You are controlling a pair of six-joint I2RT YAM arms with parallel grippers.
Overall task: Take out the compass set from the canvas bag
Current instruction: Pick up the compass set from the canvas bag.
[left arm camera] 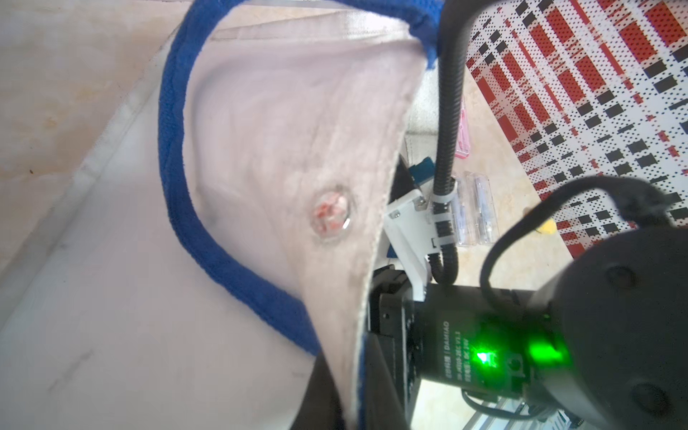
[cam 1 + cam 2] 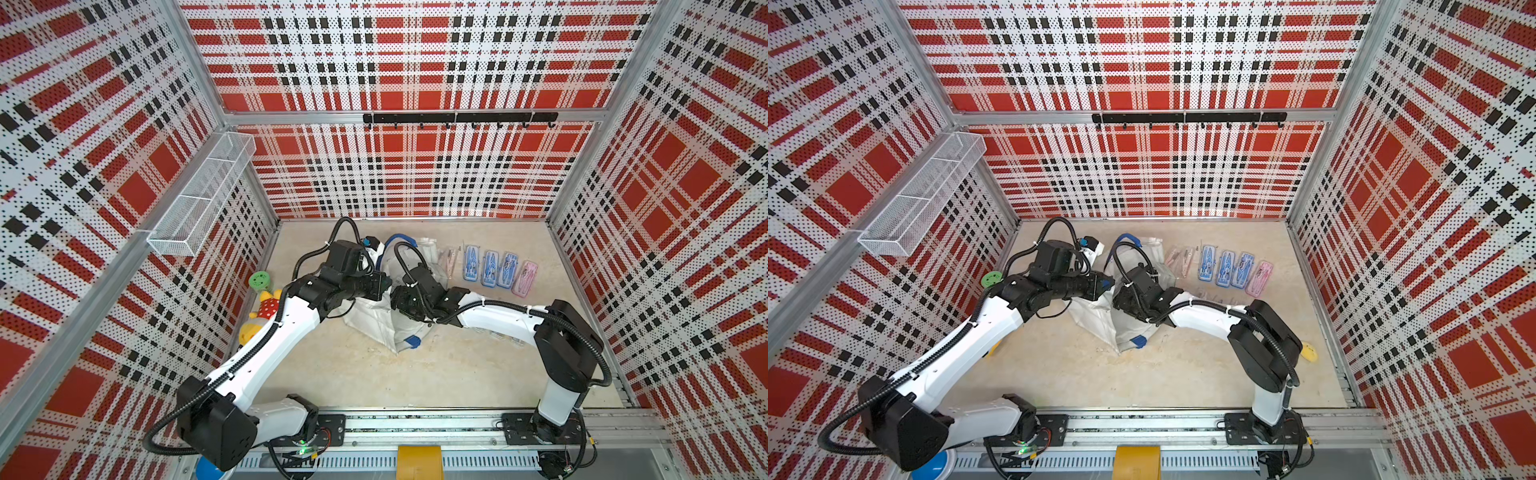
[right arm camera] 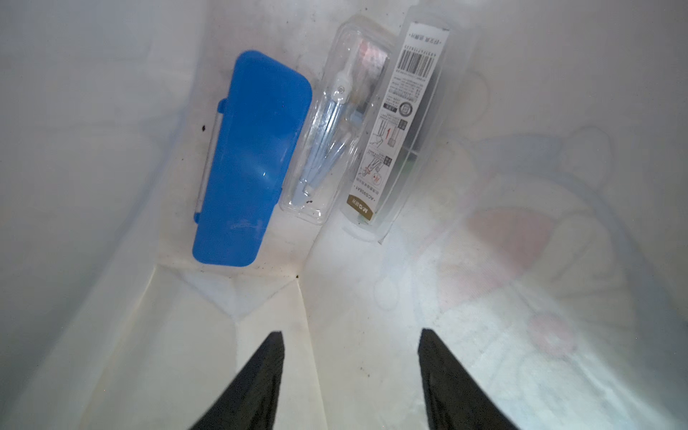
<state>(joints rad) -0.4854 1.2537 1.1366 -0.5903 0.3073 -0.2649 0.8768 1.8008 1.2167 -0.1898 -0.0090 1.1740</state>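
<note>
While the left pincer point(image 2: 385, 286) clenches the canvas bag point(image 2: 370, 322), the right pincer point(image 3: 350, 332) gapes empty inside.

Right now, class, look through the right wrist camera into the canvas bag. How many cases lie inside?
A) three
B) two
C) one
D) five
A: in the right wrist view the canvas bag holds a solid blue case, a clear case showing a compass and a clear case with a barcode label.
</note>
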